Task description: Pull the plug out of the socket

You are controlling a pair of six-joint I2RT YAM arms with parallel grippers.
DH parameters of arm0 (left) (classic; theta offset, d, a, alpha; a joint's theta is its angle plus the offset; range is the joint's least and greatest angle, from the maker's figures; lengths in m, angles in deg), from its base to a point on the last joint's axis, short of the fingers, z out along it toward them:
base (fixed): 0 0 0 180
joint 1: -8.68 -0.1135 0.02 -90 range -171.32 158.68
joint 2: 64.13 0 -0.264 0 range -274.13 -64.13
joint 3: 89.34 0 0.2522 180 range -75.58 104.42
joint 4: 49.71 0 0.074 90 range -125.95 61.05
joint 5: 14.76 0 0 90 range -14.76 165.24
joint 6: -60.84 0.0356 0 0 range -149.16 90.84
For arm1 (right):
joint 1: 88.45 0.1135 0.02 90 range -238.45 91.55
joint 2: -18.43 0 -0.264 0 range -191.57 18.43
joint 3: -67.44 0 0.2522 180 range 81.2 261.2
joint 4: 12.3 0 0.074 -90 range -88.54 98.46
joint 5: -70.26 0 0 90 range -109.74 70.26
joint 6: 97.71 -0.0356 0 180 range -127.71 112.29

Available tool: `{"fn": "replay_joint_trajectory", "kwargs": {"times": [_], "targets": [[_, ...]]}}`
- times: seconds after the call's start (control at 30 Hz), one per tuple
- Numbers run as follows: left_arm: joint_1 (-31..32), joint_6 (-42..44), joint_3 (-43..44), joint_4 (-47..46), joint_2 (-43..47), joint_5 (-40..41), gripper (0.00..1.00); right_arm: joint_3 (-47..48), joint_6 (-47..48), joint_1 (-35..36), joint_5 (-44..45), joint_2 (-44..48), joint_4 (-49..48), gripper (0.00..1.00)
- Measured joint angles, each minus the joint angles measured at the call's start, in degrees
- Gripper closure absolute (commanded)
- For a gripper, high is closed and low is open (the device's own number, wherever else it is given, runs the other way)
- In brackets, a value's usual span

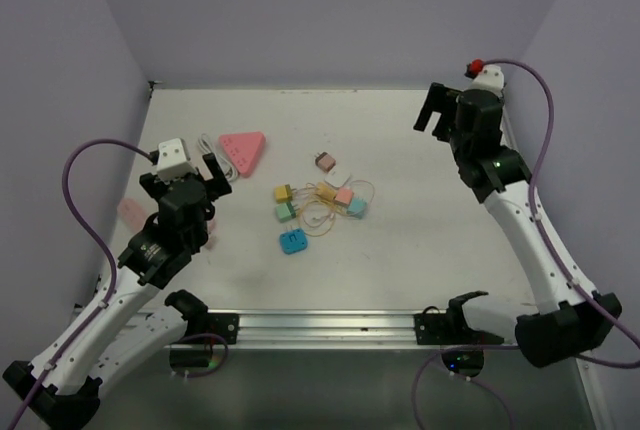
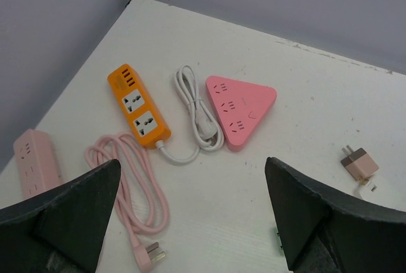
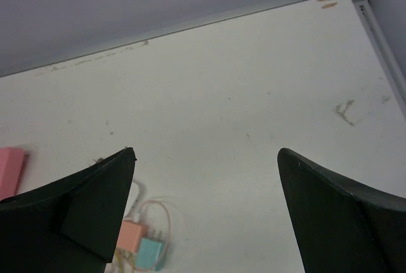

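Small pastel plugs (image 1: pixel 320 200), seven by my count, are clumped mid-table among thin cords (image 1: pixel 322 224). Three on the left: orange power strip (image 2: pixel 139 111), pink triangle strip (image 2: pixel 241 109), pale pink strip (image 2: pixel 37 162). Left gripper (image 2: pixel 192 164) and right gripper (image 3: pixel 206 150) are both spread wide, holding nothing.

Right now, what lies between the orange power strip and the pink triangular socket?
A folded white cord, seen in the left wrist view.
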Motion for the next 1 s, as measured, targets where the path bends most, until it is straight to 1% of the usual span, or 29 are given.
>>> {"fn": "replay_joint_trajectory", "kwargs": {"times": [0.13,0.27,0.37,0.43,0.6,0.8,0.87,1.0], "targets": [[0.00,0.02,0.00,-0.04,0.00,0.13,0.01,-5.55,2.01,0.11,2.86,11.13,4.20,0.01],[0.00,-0.11,1.03,1.57,-0.04,0.07,0.00,-9.14,1.81,0.15,4.37,22.40,8.39,0.01],[0.02,-0.83,4.83,5.25,0.15,0.04,0.00,-9.57,1.79,0.15,4.44,29.68,10.43,0.01],[0.00,-1.14,8.96,8.46,0.81,-0.13,0.00,-9.03,2.08,0.15,4.44,33.94,11.61,0.01],[0.00,-1.38,20.74,15.67,4.00,-0.17,0.00,-6.51,4.13,0.15,4.42,38.99,13.46,0.01],[0.00,-0.66,32.15,22.58,8.09,-1.05,0.00,-6.45,7.52,0.15,4.31,43.01,14.21,0.01],[0.00,-0.44,34.84,24.74,8.31,-1.53,0.00,-6.56,8.11,0.15,4.31,44.63,14.29,0.01],[0.00,0.66,36.13,27.43,9.64,-2.08,0.01,-6.97,9.31,0.15,4.44,48.04,14.05,0.01]]}}
